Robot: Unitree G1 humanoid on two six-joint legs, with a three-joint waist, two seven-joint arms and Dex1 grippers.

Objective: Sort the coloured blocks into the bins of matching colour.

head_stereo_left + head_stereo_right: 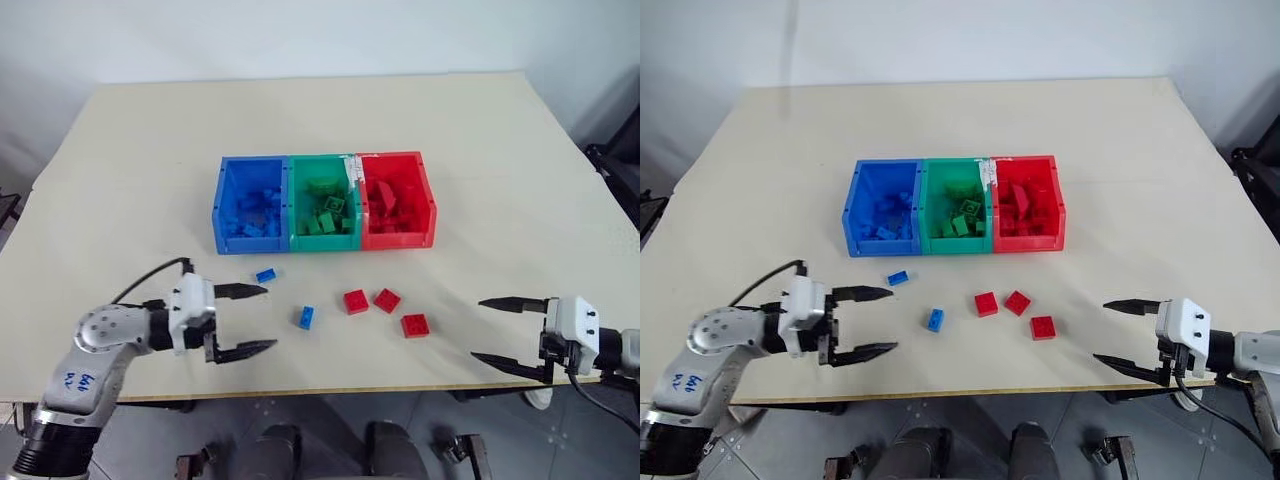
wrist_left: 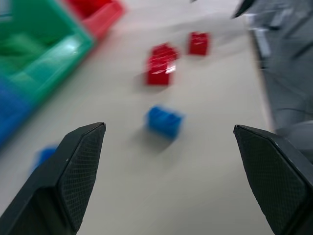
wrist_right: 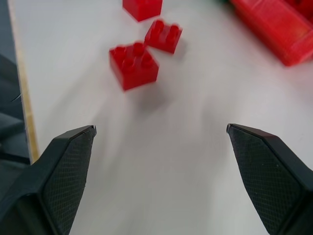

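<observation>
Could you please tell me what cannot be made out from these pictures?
- Blue bin: the blocks inside merge with its walls in the eye views; no count possible.
- Green bin: cut off by the left wrist view's edge and blurred.
- Third red block: cut off by the right wrist view's edge.

Three joined bins [image 1: 954, 205], blue, green and red, were set mid-table [image 1: 1140, 180]. Two blue blocks [image 1: 935, 319] and three red blocks [image 1: 1016, 302] were scattered before them, flanked by the wide-spread left gripper [image 1: 868, 322] and right gripper [image 1: 1116, 337].
</observation>
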